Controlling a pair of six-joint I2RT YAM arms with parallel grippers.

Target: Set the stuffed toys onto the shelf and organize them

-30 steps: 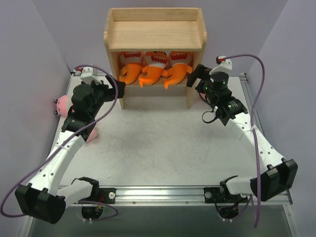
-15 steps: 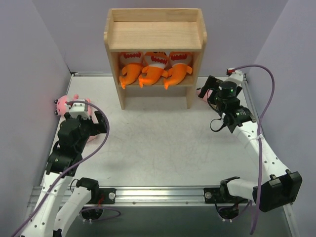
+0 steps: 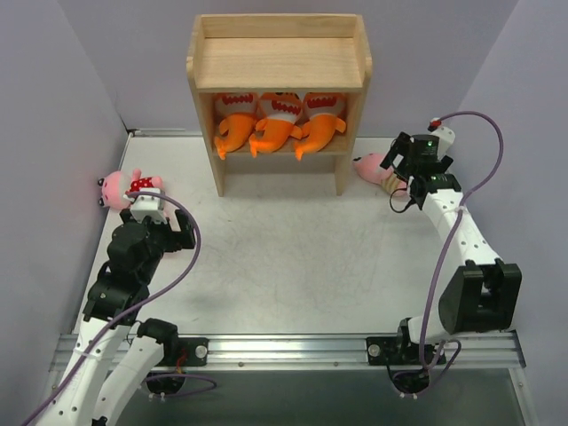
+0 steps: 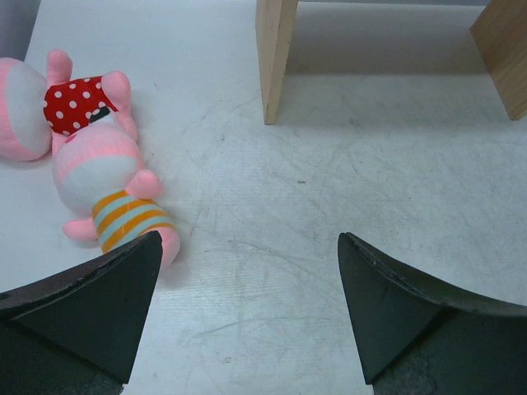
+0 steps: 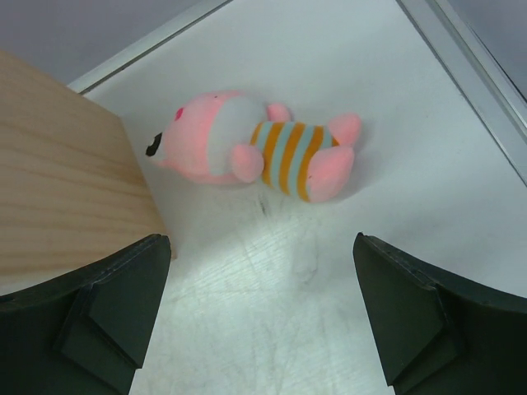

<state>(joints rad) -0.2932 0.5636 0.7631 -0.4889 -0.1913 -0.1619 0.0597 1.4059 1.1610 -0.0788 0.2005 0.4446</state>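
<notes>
Fish [image 3: 277, 124] are shelved; left gripper [image 4: 247, 284] and right gripper [image 5: 262, 288] are held spread, empty; descent onto the upper-right striped doll [image 5: 276, 152] is needed.

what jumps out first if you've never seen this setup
Three orange fish toys sit in a row on the wooden shelf, on the tier under its top. A pink polka-dot doll and a striped doll lie touching at the far left, and a second striped doll lies beside the shelf's right side panel.
</notes>
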